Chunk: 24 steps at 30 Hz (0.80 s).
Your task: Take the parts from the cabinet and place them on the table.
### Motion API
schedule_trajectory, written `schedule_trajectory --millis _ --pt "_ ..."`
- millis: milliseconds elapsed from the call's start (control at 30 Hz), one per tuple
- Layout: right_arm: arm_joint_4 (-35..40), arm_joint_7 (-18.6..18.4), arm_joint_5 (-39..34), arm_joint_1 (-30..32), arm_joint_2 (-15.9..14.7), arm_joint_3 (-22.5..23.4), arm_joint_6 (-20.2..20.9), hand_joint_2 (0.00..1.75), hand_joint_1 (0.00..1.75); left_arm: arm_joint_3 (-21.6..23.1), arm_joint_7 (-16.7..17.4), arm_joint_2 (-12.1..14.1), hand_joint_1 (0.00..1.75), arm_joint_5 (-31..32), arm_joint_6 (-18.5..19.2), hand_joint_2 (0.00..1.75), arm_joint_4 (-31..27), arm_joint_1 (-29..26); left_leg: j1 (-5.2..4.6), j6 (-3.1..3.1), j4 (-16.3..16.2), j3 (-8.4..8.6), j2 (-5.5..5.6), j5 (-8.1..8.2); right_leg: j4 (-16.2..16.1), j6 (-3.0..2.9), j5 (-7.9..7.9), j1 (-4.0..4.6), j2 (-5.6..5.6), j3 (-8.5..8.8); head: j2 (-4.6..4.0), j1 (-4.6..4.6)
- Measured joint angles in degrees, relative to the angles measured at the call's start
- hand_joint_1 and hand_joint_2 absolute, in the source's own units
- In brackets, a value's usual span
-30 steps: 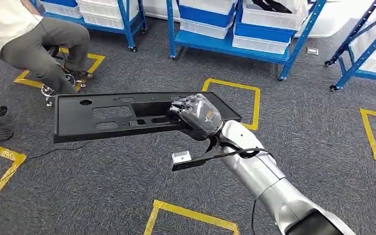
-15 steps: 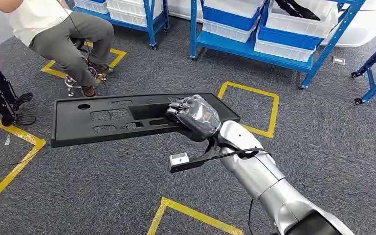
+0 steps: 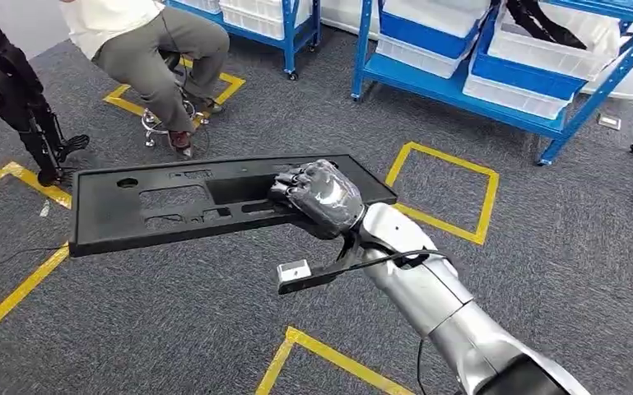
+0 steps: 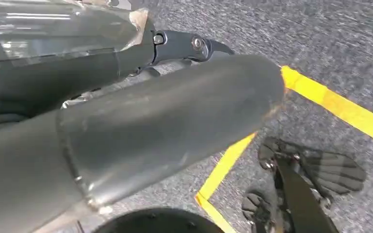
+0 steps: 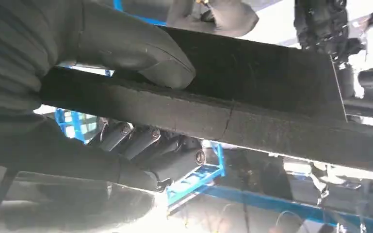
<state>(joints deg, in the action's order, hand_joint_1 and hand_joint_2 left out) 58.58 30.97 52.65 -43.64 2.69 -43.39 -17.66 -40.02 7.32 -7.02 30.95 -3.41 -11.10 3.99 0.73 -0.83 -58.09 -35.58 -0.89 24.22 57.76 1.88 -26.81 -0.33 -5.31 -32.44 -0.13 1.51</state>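
Transport is the step in hand: right hand (image 3: 323, 197) clamps one end of the long black panel (image 3: 173, 202) above the carpet, so next it needs carrying level to the counter.

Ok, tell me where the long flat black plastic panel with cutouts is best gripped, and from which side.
Grip the long flat black plastic panel on its near long edge beside the central cutouts, coming from the robot's side. It is thin and level, so a thumb goes under and fingers over, as the right hand holds it; that grip sits off-centre, so nearer the middle would likely balance better.
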Motion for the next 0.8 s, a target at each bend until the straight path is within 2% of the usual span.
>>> schedule_trajectory --millis 33,67,133,167,200,233,267,300,333,367,400,467,500,533,567,600,667,700,733,767,800 --pt "0.11 -0.09 0.09 0.03 -0.02 0.04 0.02 1.75 1.68 0.02 0.20 0.00 0.00 0.02 0.24 0.00 0.00 0.01 0.14 -0.53 0.34 0.17 0.27 -0.31 1.20 0.10 -0.82 -0.50 1.80 -0.81 0.00 -0.02" --pt "0.33 -0.09 0.24 0.03 -0.04 0.07 0.07 1.75 1.68 0.02 0.39 0.00 0.00 0.20 0.29 0.00 0.00 0.06 0.15 -1.12 0.41 0.08 0.64 -0.47 4.20 -0.32 -2.50 -0.53 3.56 -2.13 0.00 -0.09" --pt "0.50 -0.13 0.57 0.28 -0.31 0.09 0.39 1.75 1.68 0.02 0.64 0.11 0.00 0.35 0.46 0.00 0.00 0.13 0.04 -1.53 0.40 -0.11 1.68 -0.55 13.73 -0.94 -6.39 -0.54 4.63 -6.66 0.00 -0.24" --pt "0.50 -0.22 0.70 0.58 -0.46 0.09 0.48 1.75 1.68 0.02 0.79 0.11 0.00 0.50 0.64 0.00 0.00 0.12 -0.05 -1.56 0.39 -0.13 2.29 -0.56 17.41 -0.88 -7.35 -0.36 4.90 -8.48 0.00 -0.22" --pt "0.50 -0.24 0.77 0.87 -0.59 0.11 0.50 1.75 1.68 0.04 0.85 0.13 0.00 0.79 0.83 0.00 0.00 0.08 -0.18 -1.60 0.36 -0.14 2.96 -0.59 18.75 -0.59 -7.35 -0.29 5.11 -9.24 0.00 -0.24" --pt "0.63 -0.31 0.87 1.03 -0.72 0.13 0.68 1.75 1.68 0.04 0.87 0.13 0.00 0.90 0.96 0.00 0.00 0.06 -0.28 -1.62 0.32 -0.13 3.60 -0.60 17.02 -0.30 -6.34 -0.27 5.17 -8.53 0.00 -0.20" --pt "0.81 -0.33 0.96 1.09 -0.74 0.15 0.83 1.75 1.68 0.06 0.90 0.13 0.00 1.07 1.05 0.00 0.00 0.05 -0.33 -1.61 0.30 -0.11 4.25 -0.62 12.80 0.04 -4.45 -0.21 5.30 -6.54 0.00 -0.24" --pt "1.05 -0.37 1.01 1.05 -0.72 0.17 1.09 1.75 1.68 0.11 0.92 0.13 0.00 1.47 1.21 0.00 0.00 0.06 -0.38 -1.56 0.27 -0.06 4.83 -0.65 7.21 0.23 -2.22 -0.21 5.82 -3.77 0.00 -0.24" --pt "1.31 -0.37 1.10 1.03 -0.74 0.20 1.16 1.75 1.68 0.15 0.92 0.11 0.00 1.60 1.40 0.00 0.00 0.05 -0.36 -1.52 0.22 -0.07 5.27 -0.67 2.30 0.13 -0.57 -0.23 7.31 -1.33 0.00 -0.22" --pt "1.46 -0.37 1.27 1.07 -0.74 0.20 1.20 1.75 1.68 0.17 0.92 0.09 0.00 1.75 1.45 0.00 0.00 0.06 -0.69 -1.28 -0.09 -0.23 5.63 -0.62 0.33 -0.33 -0.28 -0.12 8.51 -0.68 0.00 -0.17" --pt "1.64 -0.39 1.40 1.04 -0.74 0.22 1.38 1.75 1.68 0.24 0.92 0.11 0.00 1.97 1.45 0.00 0.00 0.05 -0.63 -1.02 -0.06 -0.38 6.06 -0.64 0.21 -0.69 0.02 -0.03 7.54 -0.29 0.00 -0.21" --pt "1.88 -0.42 1.69 1.06 -0.74 0.24 1.73 1.75 1.68 0.37 0.94 0.13 0.00 2.06 1.45 0.00 0.00 -0.07 -0.35 -0.39 0.24 -0.45 6.46 -0.93 0.30 -1.16 0.16 0.37 7.15 -0.35 0.00 -0.20" --pt "1.99 -0.42 1.79 1.05 -0.63 0.24 1.84 1.75 1.68 0.39 0.94 0.15 0.00 2.06 1.45 0.00 0.00 -0.11 -0.53 -0.03 0.18 -0.67 6.82 -0.93 -0.18 -1.64 0.51 -0.43 6.74 -0.05 0.00 -0.15" --pt "2.21 -0.42 1.86 1.00 -0.50 0.33 1.97 1.75 1.68 0.39 0.94 0.63 0.00 2.12 1.42 0.00 0.00 -0.17 -0.32 0.09 -0.53 -0.85 5.54 -0.39 -0.43 -1.96 0.78 -0.87 6.18 0.06 0.00 -0.22" --pt "2.36 -0.42 1.88 0.99 -0.33 0.35 2.12 1.75 1.68 0.41 0.94 0.46 0.00 2.14 1.42 0.00 0.02 -0.15 -0.47 0.57 -2.47 -1.73 3.39 1.21 -0.45 -2.27 0.79 -0.88 5.94 0.09 0.00 0.24" --pt "2.47 -0.42 1.88 0.98 -0.33 0.37 2.16 1.75 1.68 0.41 0.94 0.46 0.00 2.14 1.45 0.00 0.02 -0.06 -0.19 1.04 -6.42 -3.54 2.23 3.59 -0.44 -2.70 0.79 -0.85 5.47 0.09 0.00 0.61" --pt "2.51 -0.42 2.06 1.05 -0.44 0.37 2.25 1.75 1.68 0.44 0.94 0.48 0.00 2.25 1.42 0.00 0.00 0.03 0.26 1.85 -14.46 -7.51 1.57 7.08 -0.41 -2.73 0.75 -0.78 4.51 0.02 0.00 0.52" --pt "2.51 -0.42 2.10 1.15 -0.44 0.37 2.25 1.75 1.68 0.44 0.92 0.50 0.00 2.43 1.38 0.00 0.00 -0.02 0.57 2.21 -16.74 -8.69 1.34 7.41 -0.40 -2.72 0.74 -0.79 3.97 -0.01 0.00 0.61" --pt "2.51 -0.42 2.25 1.13 -0.41 0.33 2.27 1.75 1.68 0.44 0.90 0.57 0.00 2.60 1.25 0.00 0.02 -0.06 0.90 2.46 -15.93 -8.29 1.13 6.40 -0.39 -2.70 0.73 -0.84 3.52 -0.01 0.00 0.50" --pt "2.51 -0.42 2.32 1.12 -0.37 0.31 2.27 1.75 1.68 0.44 0.85 0.72 0.00 2.62 1.16 0.00 0.00 -0.06 1.20 2.65 -12.73 -6.61 0.86 4.44 -0.37 -2.57 0.64 -0.90 3.10 0.02 0.00 0.61" --pt "2.54 -0.42 2.34 1.09 -0.33 0.33 2.27 1.75 1.68 0.44 0.83 0.85 0.00 2.67 1.01 0.00 0.00 -0.04 1.40 2.78 -8.03 -4.03 0.40 2.23 -0.34 -2.46 0.57 -1.04 2.73 0.10 0.00 0.50"
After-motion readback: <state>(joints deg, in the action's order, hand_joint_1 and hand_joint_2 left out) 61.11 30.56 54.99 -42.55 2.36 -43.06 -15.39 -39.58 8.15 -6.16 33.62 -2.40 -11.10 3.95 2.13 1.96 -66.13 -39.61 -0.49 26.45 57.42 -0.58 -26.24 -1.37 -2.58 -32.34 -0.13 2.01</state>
